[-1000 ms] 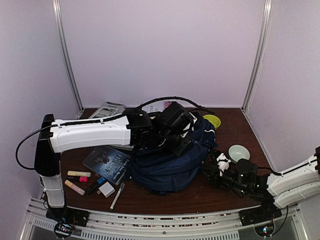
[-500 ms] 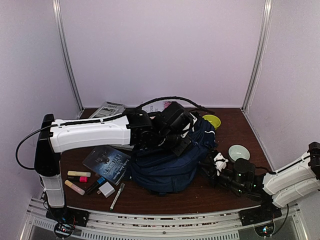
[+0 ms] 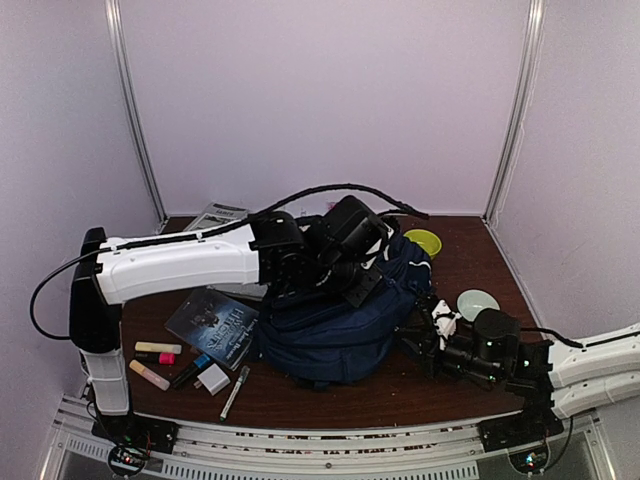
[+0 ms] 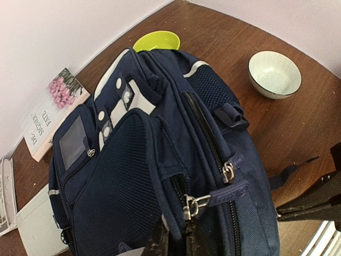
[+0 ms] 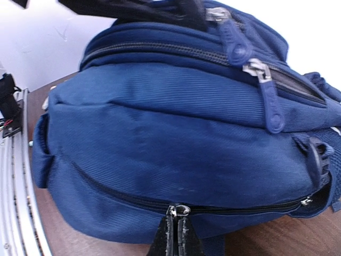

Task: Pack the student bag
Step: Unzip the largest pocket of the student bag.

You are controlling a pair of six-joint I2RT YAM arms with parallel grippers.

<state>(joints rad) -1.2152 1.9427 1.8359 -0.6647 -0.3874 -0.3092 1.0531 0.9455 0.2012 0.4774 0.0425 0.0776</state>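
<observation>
Right wrist view has our right gripper [image 5: 175,226] pinched shut on the lower zip pull [image 5: 179,209] of the student bag [image 5: 176,138], which lies on its side in the middle of the table [image 3: 400,392]. Our left gripper [image 4: 178,242] looks clamped on the fabric by the top zips [image 4: 226,170], so we'd let it anchor the bag and drag along the zip track, not upward. Room's tight: the white bowl [image 3: 477,303] is just beside our right arm, and the near table edge is close.

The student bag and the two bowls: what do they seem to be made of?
The student bag: woven navy fabric, matte, with ribbed weave and mesh panels; zipper sliders look metallic. The lime bowl: probably plastic, uniform bright colour. The pale bowl: possibly glazed ceramic, with fine ringed lines and dark rim.
</observation>
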